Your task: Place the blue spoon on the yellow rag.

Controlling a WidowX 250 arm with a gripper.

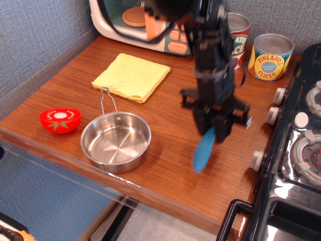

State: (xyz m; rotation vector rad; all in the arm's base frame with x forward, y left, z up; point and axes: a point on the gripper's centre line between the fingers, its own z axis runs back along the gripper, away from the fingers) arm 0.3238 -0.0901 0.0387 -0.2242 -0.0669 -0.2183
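Observation:
My gripper (212,131) is shut on the upper end of the blue spoon (203,151) and holds it in the air above the wooden counter, right of centre. The ribbed blue handle hangs down and to the left, blurred by motion. The spoon's silver head is hidden between the fingers. The yellow rag (133,76) lies flat at the back left of the counter, well to the left of the gripper and apart from it.
A steel pan (116,142) with a wire handle sits at the front left. A red tomato half (60,120) lies left of it. A toy microwave (140,22), a tomato sauce can (238,35) and a pineapple can (271,56) stand at the back. A stove (296,150) borders the right.

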